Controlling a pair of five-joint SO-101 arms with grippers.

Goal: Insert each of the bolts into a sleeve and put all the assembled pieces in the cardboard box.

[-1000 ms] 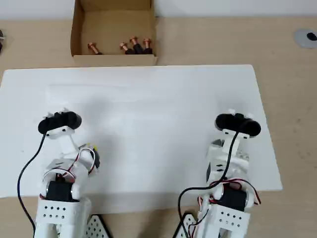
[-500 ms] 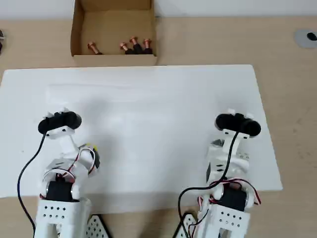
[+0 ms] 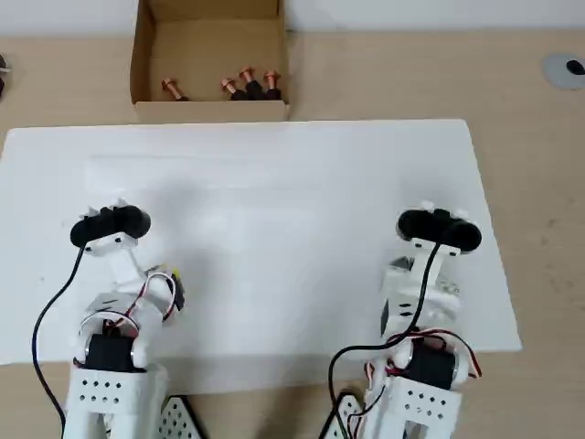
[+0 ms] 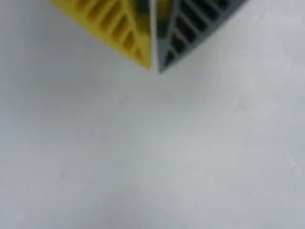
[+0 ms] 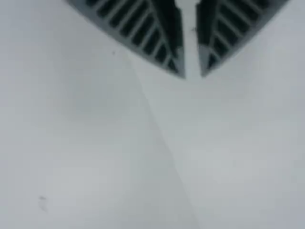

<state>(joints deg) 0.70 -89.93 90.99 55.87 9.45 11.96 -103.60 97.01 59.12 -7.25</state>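
Wooden table [image 3: 530, 165] with a white sheet [image 3: 274, 229] on it: four assembled bolt-sleeve pieces [image 3: 247, 85] lie in the cardboard box [image 3: 140, 55] by its near wall, so the job looks done. That likely explains the idle arms. The left gripper [image 4: 153, 64] is pinched closed on nothing, the right gripper [image 5: 190, 67] is closed to a sliver and empty, and both are over the sheet, well apart from the box.

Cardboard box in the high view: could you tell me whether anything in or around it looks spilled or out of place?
Nothing stands out. The open brown cardboard box sits beyond the white mat, and four copper-headed bolts in dark sleeves lie inside against its near wall, none outside it.
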